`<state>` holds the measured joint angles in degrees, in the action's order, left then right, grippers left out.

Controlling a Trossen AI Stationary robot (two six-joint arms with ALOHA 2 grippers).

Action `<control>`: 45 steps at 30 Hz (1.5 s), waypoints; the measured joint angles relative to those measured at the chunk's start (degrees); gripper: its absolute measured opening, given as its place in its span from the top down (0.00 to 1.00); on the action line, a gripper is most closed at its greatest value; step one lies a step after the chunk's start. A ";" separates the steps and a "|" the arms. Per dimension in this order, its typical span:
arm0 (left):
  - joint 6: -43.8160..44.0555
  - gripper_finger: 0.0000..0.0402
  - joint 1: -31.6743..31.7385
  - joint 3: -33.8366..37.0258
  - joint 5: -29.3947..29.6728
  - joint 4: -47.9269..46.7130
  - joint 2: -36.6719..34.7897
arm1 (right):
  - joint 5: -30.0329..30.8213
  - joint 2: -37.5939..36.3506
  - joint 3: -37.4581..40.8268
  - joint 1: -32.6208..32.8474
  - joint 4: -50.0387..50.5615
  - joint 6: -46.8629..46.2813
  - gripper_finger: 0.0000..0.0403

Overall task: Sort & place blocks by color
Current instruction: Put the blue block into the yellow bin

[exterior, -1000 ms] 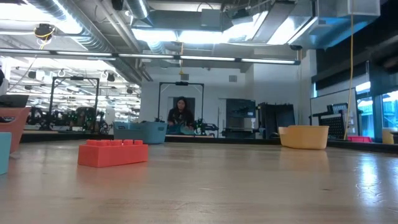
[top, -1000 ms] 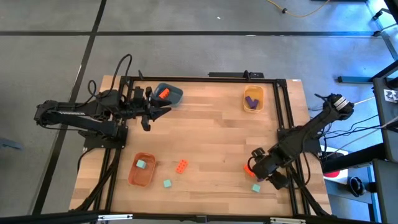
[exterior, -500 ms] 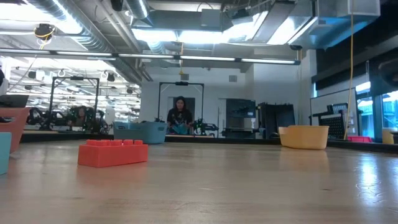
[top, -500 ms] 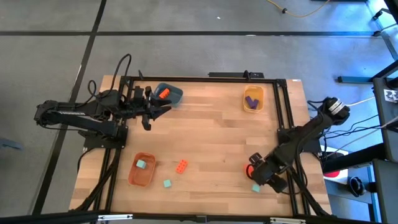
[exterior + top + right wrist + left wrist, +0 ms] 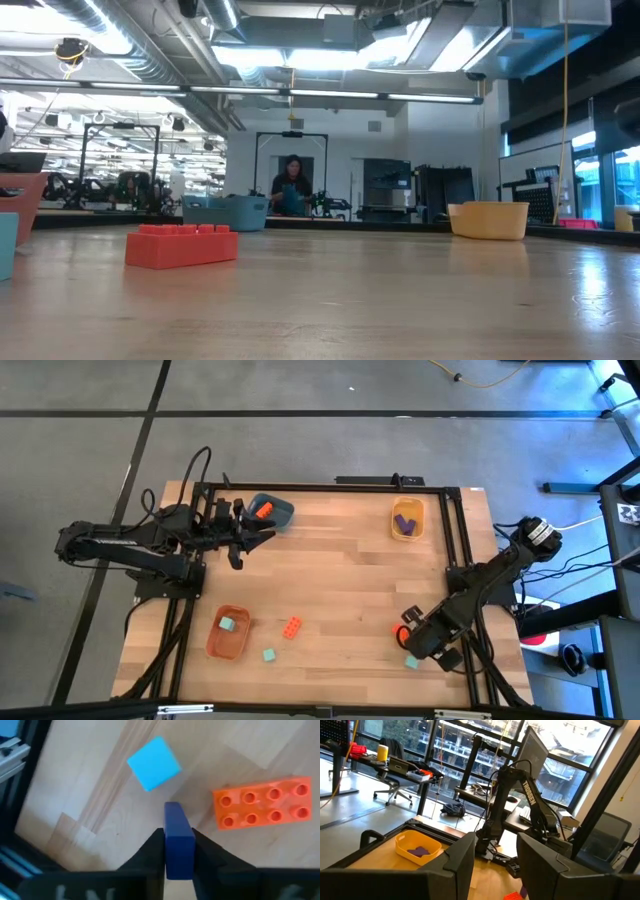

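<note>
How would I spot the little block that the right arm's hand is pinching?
Start at the wooden table and go to its near right corner, where the right hand is low over the wood. Clamped between its two dark fingers stands a narrow dark blue block. Its neighbours lie loose: a light blue cube and a studded orange brick.

"TROSSEN" runs down the far arm (image 5: pixel 532 802)

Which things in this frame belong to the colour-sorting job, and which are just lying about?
Job: blue-purple block held in the right pincer; orange brick and teal block beside it; blue bowl, yellow bowl, orange bowl.
Lying about: yellow cable on the floor; person behind the table; left pincer, idle and open near the blue bowl.
</note>
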<state>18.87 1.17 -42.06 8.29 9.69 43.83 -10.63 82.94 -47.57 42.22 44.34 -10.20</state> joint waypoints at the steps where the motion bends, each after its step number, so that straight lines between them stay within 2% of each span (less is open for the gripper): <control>1: 0.00 0.66 0.00 0.00 0.00 0.00 0.00 | -0.66 0.00 -0.16 -0.01 0.38 0.00 0.86; 5: 0.00 0.66 0.00 0.00 0.00 0.00 0.00 | -1.47 -0.08 -2.82 -0.57 3.96 1.60 0.86; 9: 0.00 0.66 -0.02 0.00 -0.02 0.00 0.00 | -1.40 -1.00 -7.24 -3.71 12.48 6.46 0.86; 13: 0.00 0.66 -0.02 0.00 -0.07 0.11 -0.03 | -1.44 -4.99 -11.27 -10.36 17.35 10.11 0.86; 16: 0.00 0.66 0.00 0.00 -1.12 0.14 -0.41 | -1.48 -9.45 -13.13 -17.56 16.19 10.46 0.86; 18: 0.00 0.66 -0.02 -0.02 -2.12 0.26 -0.52 | -1.58 -12.55 -13.26 -23.03 12.11 9.01 0.86; 22: -0.02 0.66 -0.01 -0.02 -3.36 0.13 -0.50 | -2.17 -17.86 -11.65 -32.95 -2.40 5.17 0.86; 28: -1.06 0.66 -0.02 -0.02 -3.36 0.04 -0.50 | -2.49 -22.52 -4.68 -41.57 -31.55 -0.22 0.86; 33: -2.00 0.66 -0.01 -0.02 -3.09 0.24 -0.49 | 1.26 -22.68 2.61 -43.26 -55.02 -6.33 0.86; 37: -2.03 0.66 0.00 -0.02 -2.62 0.24 -0.48 | 4.67 -22.40 7.67 -43.24 -68.02 -9.95 0.86; 40: -2.03 0.66 -0.02 -0.02 -2.17 0.24 -0.48 | 5.63 -22.45 9.59 -43.17 -72.35 -11.88 0.86; 45: -2.03 0.66 -0.02 -0.02 -1.81 0.24 -0.48 | 5.60 -22.45 9.74 -43.17 -72.46 -12.06 0.86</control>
<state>16.84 1.15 -42.09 6.49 9.93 43.35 -5.04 60.49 -37.82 -0.95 -28.12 -22.27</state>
